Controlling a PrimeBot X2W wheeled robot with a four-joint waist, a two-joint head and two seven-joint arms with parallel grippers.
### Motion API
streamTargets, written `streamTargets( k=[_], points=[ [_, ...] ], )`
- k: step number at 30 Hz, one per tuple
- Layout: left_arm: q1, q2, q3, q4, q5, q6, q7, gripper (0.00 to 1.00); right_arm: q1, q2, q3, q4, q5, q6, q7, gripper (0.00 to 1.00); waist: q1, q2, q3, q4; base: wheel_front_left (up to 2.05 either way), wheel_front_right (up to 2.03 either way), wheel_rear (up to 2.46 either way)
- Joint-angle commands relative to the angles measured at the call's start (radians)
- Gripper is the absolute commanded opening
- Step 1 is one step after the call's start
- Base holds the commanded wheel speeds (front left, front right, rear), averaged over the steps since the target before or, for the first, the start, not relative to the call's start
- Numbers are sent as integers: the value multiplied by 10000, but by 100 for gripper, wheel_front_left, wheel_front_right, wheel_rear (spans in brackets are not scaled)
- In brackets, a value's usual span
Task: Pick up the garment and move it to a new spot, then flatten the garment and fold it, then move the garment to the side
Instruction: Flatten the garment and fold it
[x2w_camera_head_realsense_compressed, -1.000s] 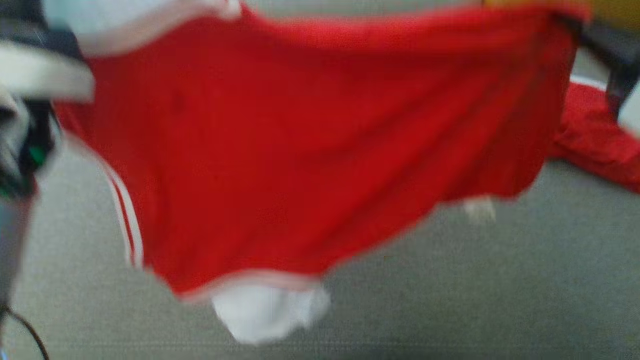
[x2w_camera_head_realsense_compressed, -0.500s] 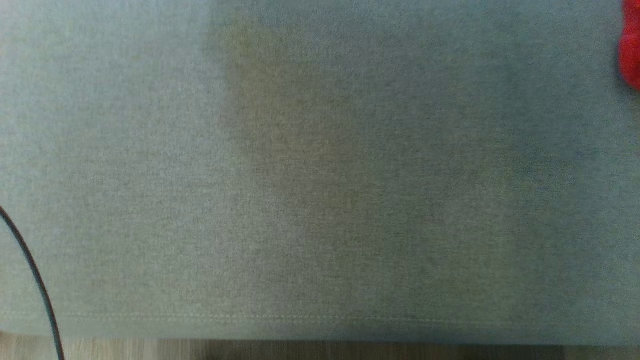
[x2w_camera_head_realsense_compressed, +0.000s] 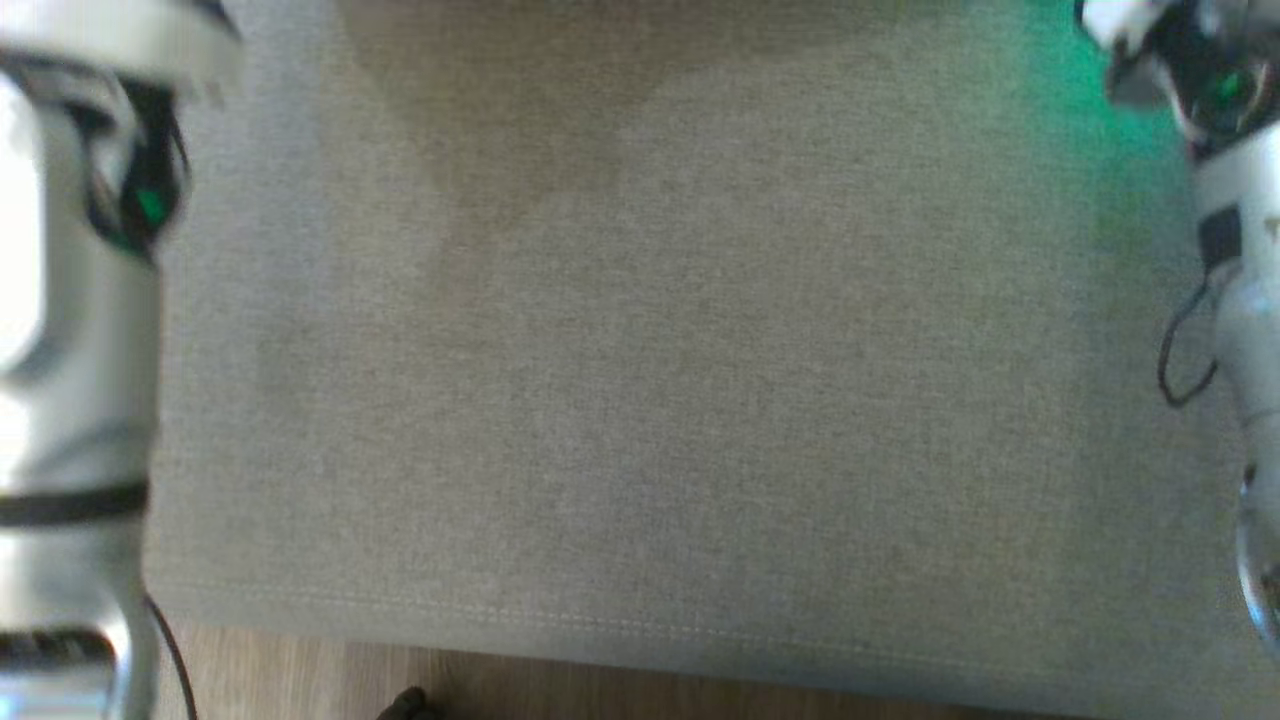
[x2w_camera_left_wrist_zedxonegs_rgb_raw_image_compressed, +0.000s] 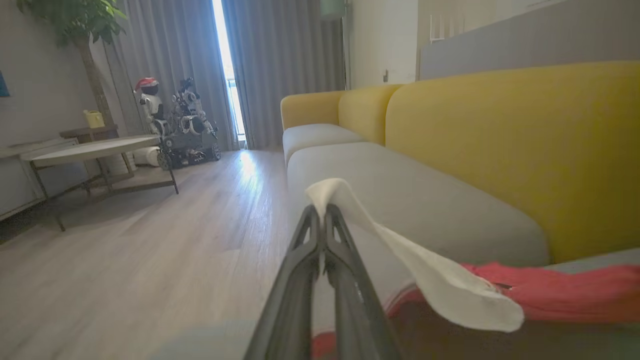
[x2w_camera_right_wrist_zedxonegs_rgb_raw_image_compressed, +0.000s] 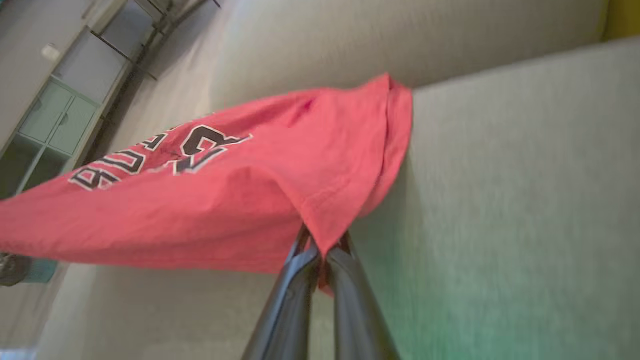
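The garment (x2w_camera_right_wrist_zedxonegs_rgb_raw_image_compressed: 225, 200) is a red shirt with black-and-white lettering and white trim. In the right wrist view my right gripper (x2w_camera_right_wrist_zedxonegs_rgb_raw_image_compressed: 322, 245) is shut on its red edge, and the cloth stretches away to the left above the grey sofa seat (x2w_camera_right_wrist_zedxonegs_rgb_raw_image_compressed: 500, 200). In the left wrist view my left gripper (x2w_camera_left_wrist_zedxonegs_rgb_raw_image_compressed: 322, 212) is shut on a white trimmed edge (x2w_camera_left_wrist_zedxonegs_rgb_raw_image_compressed: 450, 285), with red cloth (x2w_camera_left_wrist_zedxonegs_rgb_raw_image_compressed: 560, 297) trailing to the right. In the head view my left forearm (x2w_camera_head_realsense_compressed: 75, 350) and right forearm (x2w_camera_head_realsense_compressed: 1235, 300) stand at the two sides over the grey seat cushion (x2w_camera_head_realsense_compressed: 650, 350).
The sofa has a yellow backrest (x2w_camera_left_wrist_zedxonegs_rgb_raw_image_compressed: 500, 130). Its front seam meets the wooden floor (x2w_camera_head_realsense_compressed: 300, 680) at the bottom of the head view. A low table (x2w_camera_left_wrist_zedxonegs_rgb_raw_image_compressed: 95, 147), another robot (x2w_camera_left_wrist_zedxonegs_rgb_raw_image_compressed: 185, 125) by the curtains and a plant stand across the room.
The head view has shifted. The stretched red garment that covered it a second ago is out of it, and both forearms now show at its edges. Both grippers stay shut.
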Motion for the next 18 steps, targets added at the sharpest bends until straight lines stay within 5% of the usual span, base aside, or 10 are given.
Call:
streamTargets(
  k=[1,8,18],
  points=[
    [76,439,372,-486,168,-34,-48,0,-95,-39,-134,-200,268,67,383,0,0,1,-188,126,0,0,0],
    [1808,785,72,-806,1006,-107,-48,0,550,-279,-759,688,640,67,1537,0,0,1,-739,353,0,0,0],
    [2815,1644,-1324,-789,1652,-118,-49,0,1617,-994,402,-240,365,67,3174,0,0,1,-1452,367,0,0,0]
  ],
)
